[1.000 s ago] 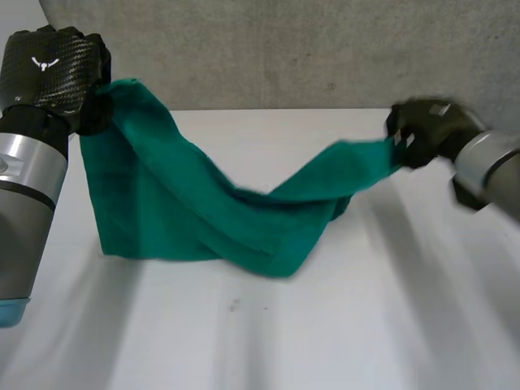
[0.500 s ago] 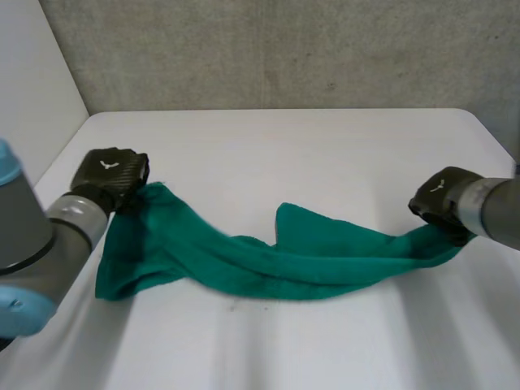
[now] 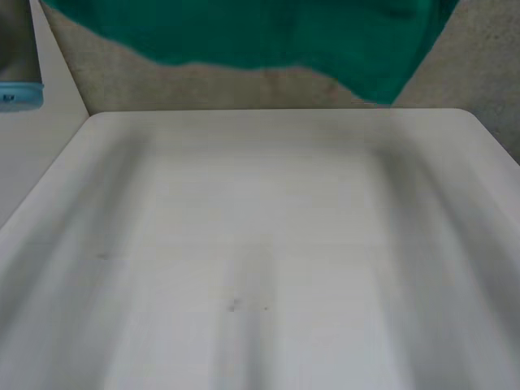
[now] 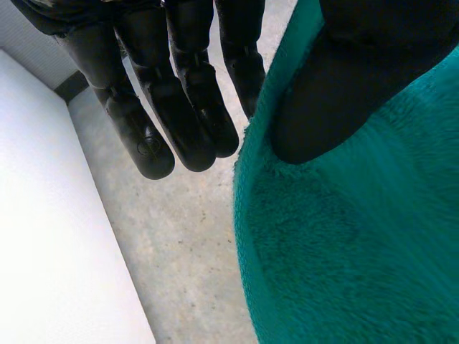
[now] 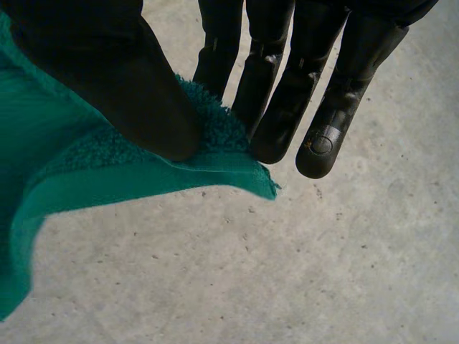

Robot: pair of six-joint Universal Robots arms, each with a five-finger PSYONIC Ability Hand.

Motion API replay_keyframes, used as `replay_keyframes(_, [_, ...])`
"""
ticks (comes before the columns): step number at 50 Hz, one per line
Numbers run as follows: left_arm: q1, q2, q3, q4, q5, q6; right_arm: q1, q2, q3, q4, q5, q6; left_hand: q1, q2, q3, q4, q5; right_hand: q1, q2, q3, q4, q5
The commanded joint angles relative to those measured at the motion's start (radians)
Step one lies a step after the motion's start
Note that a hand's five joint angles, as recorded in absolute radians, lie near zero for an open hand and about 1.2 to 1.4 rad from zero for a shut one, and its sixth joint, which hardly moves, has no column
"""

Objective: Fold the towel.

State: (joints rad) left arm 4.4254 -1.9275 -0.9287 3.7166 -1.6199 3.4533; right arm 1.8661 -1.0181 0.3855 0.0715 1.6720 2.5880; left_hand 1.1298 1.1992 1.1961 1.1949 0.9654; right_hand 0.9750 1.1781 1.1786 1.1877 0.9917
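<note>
Head view: green towel (image 3: 268, 32) hung high, clear of the white table (image 3: 260, 244), in front of the grey wall (image 3: 244, 85). Only its lower hem showed; upper part cut off at the frame's top, so its full shape and any folds couldn't be read. Hem sagged lower toward the robot's right side. Of the left arm (image 3: 20, 81) just a grey stub w/ the light-blue cap showed at the corner, rest cut off.

Left wrist view: left hand (image 4: 179, 93) had fingers straight and close together, alongside the towel's edge. Thumb (image 4: 337, 93) pressed flat onto the cloth's face. The finger nearest the cloth ran in right at the edge; where it met the cloth behind the thumb was hidden, but hand read as pinching the towel near an edge. Which corner, couldn't tell, as the cloth ran out of frame.

Right wrist view: right hand (image 5: 287, 107) clamped on a towel corner, w/ thumb on top and straight fingers behind, cloth nipped between them. Small tip of the corner poked out past the fingertips; rest of the towel trailed away under the thumb and out of frame. Grey speckled surface (image 5: 287, 272) lay behind, well apart from the cloth.
</note>
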Motion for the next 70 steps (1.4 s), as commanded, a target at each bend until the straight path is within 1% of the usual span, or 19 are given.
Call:
replay_keyframes(1, [0.045, 0.033, -0.272, 0.002, 0.006, -0.091, -0.002, -0.106, 0.369, -0.062, -0.066, -0.002, 0.266, 0.197, 0.200, 0.201, 0.256, 0.421, 0.218, 0.218, 0.209, 0.230])
replay_keyframes(7, [0.049, -0.010, -0.458, 0.006, 0.012, -0.135, -0.007, -0.108, 0.539, -0.049, -0.107, 0.000, 0.266, 0.197, 0.200, 0.201, 0.256, 0.421, 0.218, 0.218, 0.209, 0.230])
replay_keyframes(11, [0.049, -0.090, -0.559, 0.011, 0.037, -0.152, -0.010, -0.102, 0.673, -0.032, -0.121, 0.000, 0.266, 0.197, 0.200, 0.201, 0.256, 0.421, 0.218, 0.218, 0.209, 0.230])
replay_keyframes(16, [0.051, -0.175, -0.666, 0.011, 0.087, -0.152, -0.005, -0.045, 0.820, 0.002, -0.123, 0.006, 0.266, 0.197, 0.200, 0.201, 0.256, 0.421, 0.218, 0.218, 0.209, 0.230])
replay_keyframes(19, [0.052, -0.203, -0.716, 0.008, 0.113, -0.148, -0.007, 0.022, 0.910, 0.007, -0.123, 0.012, 0.266, 0.197, 0.200, 0.201, 0.256, 0.421, 0.218, 0.218, 0.209, 0.230])
replay_keyframes(23, [0.065, -0.202, -0.757, -0.010, 0.117, -0.138, -0.010, 0.029, 0.970, 0.001, -0.126, 0.030, 0.266, 0.197, 0.200, 0.201, 0.256, 0.421, 0.218, 0.218, 0.209, 0.230])
replay_keyframes(24, [0.072, -0.194, -0.775, -0.023, 0.117, -0.134, -0.010, 0.029, 0.971, 0.001, -0.126, 0.031, 0.217, 0.148, 0.151, 0.152, 0.207, 0.421, 0.218, 0.218, 0.209, 0.230])
replay_keyframes(27, [0.081, -0.171, -0.797, -0.053, 0.117, -0.114, -0.015, 0.027, 1.000, -0.007, -0.138, 0.061, -0.146, -0.215, -0.212, -0.211, -0.156, 0.421, 0.218, 0.218, 0.209, 0.230])
replay_keyframes(28, [0.086, -0.147, -0.806, -0.078, 0.117, -0.087, -0.016, 0.026, 1.003, -0.009, -0.143, 0.067, -0.319, -0.388, -0.385, -0.384, -0.329, 0.421, 0.218, 0.218, 0.209, 0.230])
replay_keyframes(31, [0.095, -0.113, -0.818, -0.125, 0.117, -0.030, -0.018, 0.016, 1.009, -0.009, -0.161, 0.089, -0.516, -0.586, -0.583, -0.581, -0.527, 0.421, 0.218, 0.218, 0.209, 0.230])
replay_keyframes(32, [0.101, -0.090, -0.829, -0.157, 0.117, 0.013, -0.016, 0.012, 1.012, -0.009, -0.166, 0.093, -0.622, -0.691, -0.688, -0.687, -0.632, 0.421, 0.218, 0.218, 0.209, 0.230])
replay_keyframes(37, [0.088, -0.013, -0.858, -0.228, 0.110, 0.110, -0.018, -0.011, 1.029, -0.010, -0.178, 0.110, -0.890, -0.959, -0.956, -0.955, -0.900, 0.421, 0.218, 0.218, 0.209, 0.230])
replay_keyframes(44, [0.045, 0.085, -0.910, -0.250, 0.101, 0.122, -0.016, -0.013, 1.040, -0.012, -0.178, 0.110, -0.902, -0.971, -0.968, -0.967, -0.912, 0.421, 0.218, 0.218, 0.209, 0.230])
replay_keyframes(47, [0.009, 0.088, -0.917, -0.244, 0.100, 0.122, -0.016, -0.013, 1.046, -0.012, -0.178, 0.110, -0.896, -0.965, -0.962, -0.961, -0.906, 0.421, 0.218, 0.218, 0.209, 0.230])
replay_keyframes(51, [-0.034, 0.070, -0.898, -0.225, 0.062, 0.112, -0.016, -0.011, 1.052, -0.013, -0.178, 0.110, -0.884, -0.953, -0.950, -0.949, -0.894, 0.421, 0.218, 0.218, 0.209, 0.230])
replay_keyframes(52, [-0.047, 0.052, -0.889, -0.218, 0.033, 0.095, -0.015, -0.011, 1.055, -0.013, -0.178, 0.110, -0.878, -0.948, -0.945, -0.943, -0.888, 0.421, 0.218, 0.218, 0.209, 0.230])
replay_keyframes(57, [-0.095, -0.042, -0.845, -0.215, -0.032, 0.030, -0.016, -0.011, 1.066, -0.024, -0.178, 0.110, -0.878, -0.948, -0.944, -0.943, -0.888, 0.421, 0.218, 0.218, 0.209, 0.230])
replay_keyframes(61, [-0.110, -0.093, -0.826, -0.210, -0.048, 0.026, -0.016, -0.011, 1.072, -0.027, -0.178, 0.110, -0.878, -0.948, -0.944, -0.943, -0.888, 0.421, 0.218, 0.218, 0.209, 0.230])
replay_keyframes(70, [-0.100, -0.182, -0.759, -0.207, -0.058, 0.029, -0.016, -0.011, 1.072, -0.027, -0.179, 0.109, -0.822, -0.892, -0.889, -0.887, -0.833, 0.421, 0.218, 0.218, 0.209, 0.230])
